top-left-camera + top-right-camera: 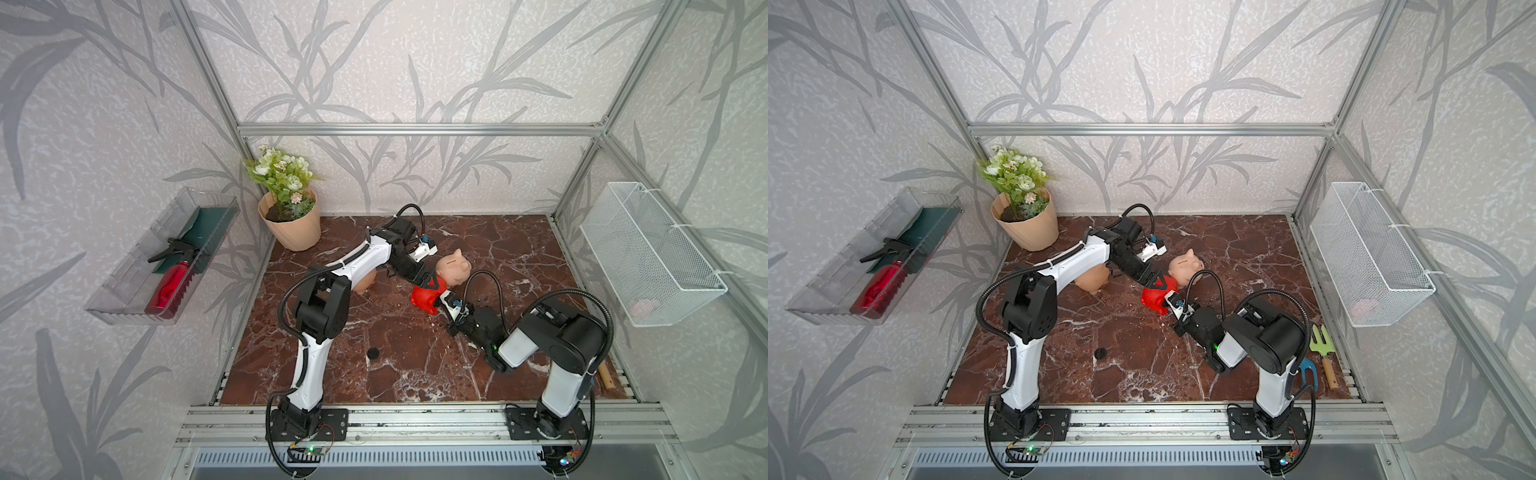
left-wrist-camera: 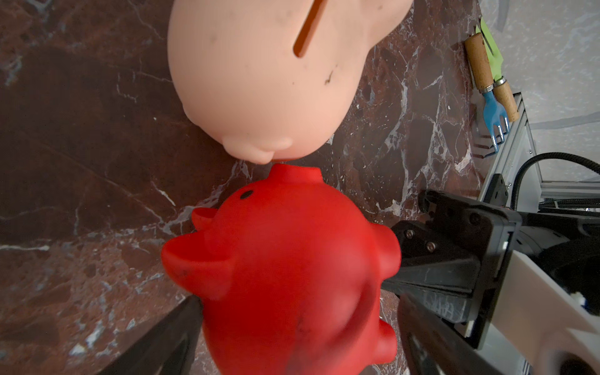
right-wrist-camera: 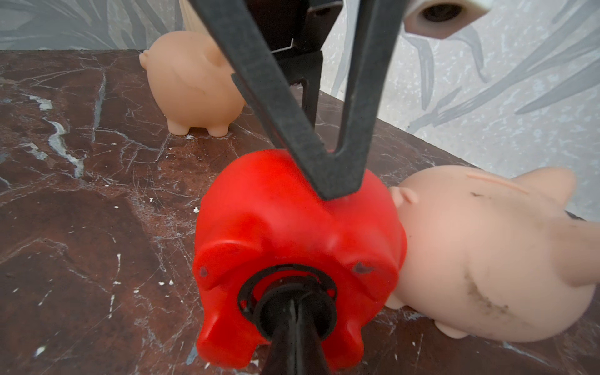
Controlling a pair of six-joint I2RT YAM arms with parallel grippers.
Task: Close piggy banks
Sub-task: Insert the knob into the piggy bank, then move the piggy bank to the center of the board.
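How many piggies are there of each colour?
Red pig: 1
Peach pigs: 2
Total: 3 pigs

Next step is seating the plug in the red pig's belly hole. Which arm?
Right. The right gripper is shut on the black plug at the belly hole of the red piggy bank; the left gripper only brackets the pig's body, so it looks better suited as a brace.
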